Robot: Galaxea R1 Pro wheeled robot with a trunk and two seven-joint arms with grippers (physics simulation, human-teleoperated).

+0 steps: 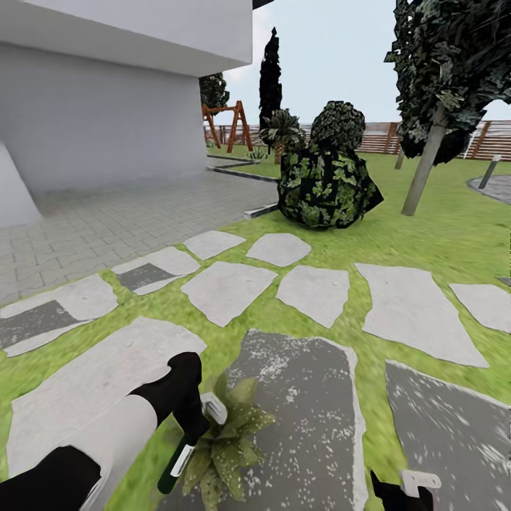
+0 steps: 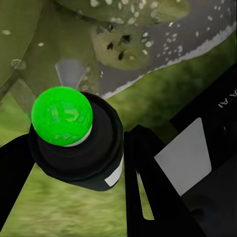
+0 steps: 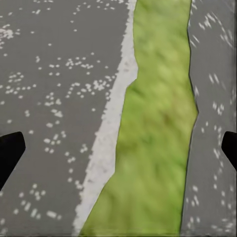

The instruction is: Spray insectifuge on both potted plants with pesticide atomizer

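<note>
My left gripper (image 1: 188, 426) is shut on the pesticide atomizer (image 1: 174, 461), whose dark body with a white label hangs down. In the left wrist view the atomizer (image 2: 74, 143) shows a bright green cap between the black fingers (image 2: 148, 192). A potted plant (image 1: 226, 443) with pointed speckled leaves sits right under and beside the bottle, at the edge of a dark stone slab (image 1: 305, 397); its leaves (image 2: 118, 47) show beyond the cap. My right gripper (image 3: 118, 150) is open above the garden grass (image 3: 158, 148), low at the right (image 1: 406, 490).
Pale stepping slabs (image 1: 227, 287) cross the lawn (image 1: 440, 234) ahead. A big dark bush (image 1: 326, 181) and a slanted tree trunk (image 1: 426, 170) stand beyond. The house wall (image 1: 106, 106) and paving lie left; a wooden fence (image 1: 383, 138) and swing frame (image 1: 227, 121) close the back.
</note>
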